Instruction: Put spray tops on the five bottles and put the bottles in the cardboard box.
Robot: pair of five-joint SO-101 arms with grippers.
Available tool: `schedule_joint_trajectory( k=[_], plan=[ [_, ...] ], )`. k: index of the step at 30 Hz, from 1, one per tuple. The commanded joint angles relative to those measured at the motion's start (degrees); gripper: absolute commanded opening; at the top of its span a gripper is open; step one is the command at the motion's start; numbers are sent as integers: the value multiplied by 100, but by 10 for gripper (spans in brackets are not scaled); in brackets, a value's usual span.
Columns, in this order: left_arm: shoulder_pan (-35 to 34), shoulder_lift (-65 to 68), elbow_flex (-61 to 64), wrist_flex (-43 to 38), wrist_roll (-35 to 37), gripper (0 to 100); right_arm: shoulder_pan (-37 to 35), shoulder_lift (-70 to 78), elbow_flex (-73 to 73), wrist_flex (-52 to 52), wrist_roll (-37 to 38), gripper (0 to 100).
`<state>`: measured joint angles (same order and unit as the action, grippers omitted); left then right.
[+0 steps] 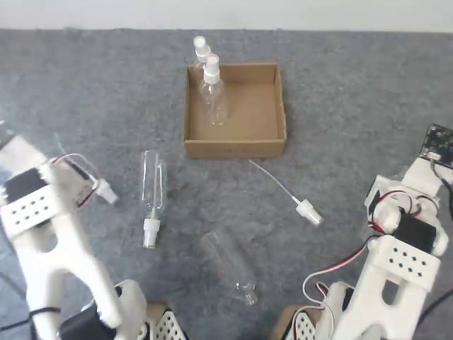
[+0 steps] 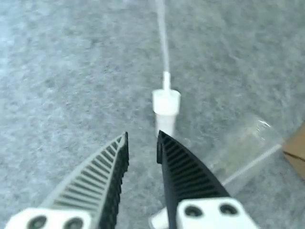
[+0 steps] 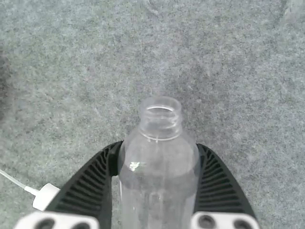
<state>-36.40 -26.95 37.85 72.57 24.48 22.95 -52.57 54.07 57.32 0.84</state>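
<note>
Two capped bottles [image 1: 213, 92] stand in the cardboard box [image 1: 272, 106], one behind the other. A third capped bottle [image 1: 151, 185] lies on the carpet left of the box, and an uncapped bottle [image 1: 228, 261] lies nearer the front. One loose spray top [image 1: 308, 211] with its long tube rests right of centre. My left gripper [image 2: 142, 136] is low over the carpet, its jaws a little apart with nothing between them. Another spray top [image 2: 166, 102] lies just past its tips. My right gripper [image 3: 159, 148] is shut on an upright open-necked bottle [image 3: 159, 143].
Grey carpet covers the whole table. The lying capped bottle [image 2: 240, 145] and a box corner [image 2: 296, 149] are off to one side of the left gripper. A white spray top [image 3: 44, 196] lies by the right gripper. A circuit board [image 1: 437, 142] sits at the right edge.
</note>
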Motion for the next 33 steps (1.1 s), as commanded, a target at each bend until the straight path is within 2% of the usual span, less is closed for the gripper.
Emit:
schedule_joint_trajectory(
  k=[1, 4, 8, 13, 18, 21, 26, 33],
  plan=[
    [-378, -264, -84, 18, 35, 97, -101, -180, -79, -101, 0, 93],
    [-387, -264, -92, -70, -132, 98, -101, -180, -79, -92, 0, 93],
    [-396, -220, -57, -571, -1090, 94, -101, -180, -79, -75, 0, 93],
    [-378, -211, -57, -1143, -1881, 93, -101, -180, -79, -75, 0, 93],
    [-246, -202, -66, -1477, -2523, 21, -101, -180, -79, -75, 0, 93],
    [-79, -158, -101, -1477, -2778, 13, -101, -180, -79, -75, 0, 93],
    [62, 765, -752, -1389, -2884, 13, -101, -180, -79, -75, 0, 93],
    [70, 2690, -2413, -932, -3473, 13, -101, -180, -79, -75, 0, 93]
  ],
)
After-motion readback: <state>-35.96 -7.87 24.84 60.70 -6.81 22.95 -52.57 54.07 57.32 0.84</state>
